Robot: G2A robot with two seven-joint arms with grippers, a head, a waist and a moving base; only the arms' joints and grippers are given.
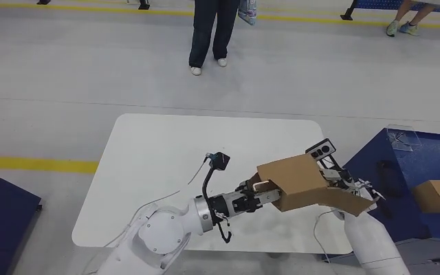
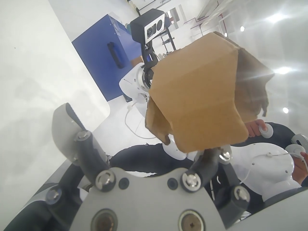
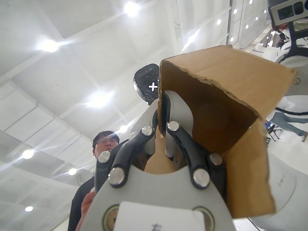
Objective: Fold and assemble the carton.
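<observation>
While your left claw (image 1: 260, 193) (image 2: 138, 133) stands spread wide over the white worktop (image 1: 165, 172), one finger (image 2: 67, 118) out in open air and the other (image 2: 209, 156) tucked behind the lower edge of a cardboard flap, the brown carton (image 1: 297, 180) (image 2: 199, 90) (image 3: 228, 78) hangs just ahead of it, lifted off the surface. From above you can see the carton held between your two claws, over the worktop's right-hand edge, with its broad upper face showing. From the left wrist, the large flap nearest that claw reaches down to the hidden fingertip. A smaller flap (image 2: 156, 121), ragged at its edge, droops beside the large one on the side of the free finger. At the carton's far end from the left claw, your right claw (image 3: 161, 108) is pressed together on one wall of the carton. One finger (image 3: 175, 111) lies inside the open end and the other outside, with the raw cardboard edge nipped between them. The carton's open mouth faces that claw, its dark inside showing. Past the right claw stands a blue cabinet (image 1: 405, 175) (image 2: 96, 49), apart from the worktop.
</observation>
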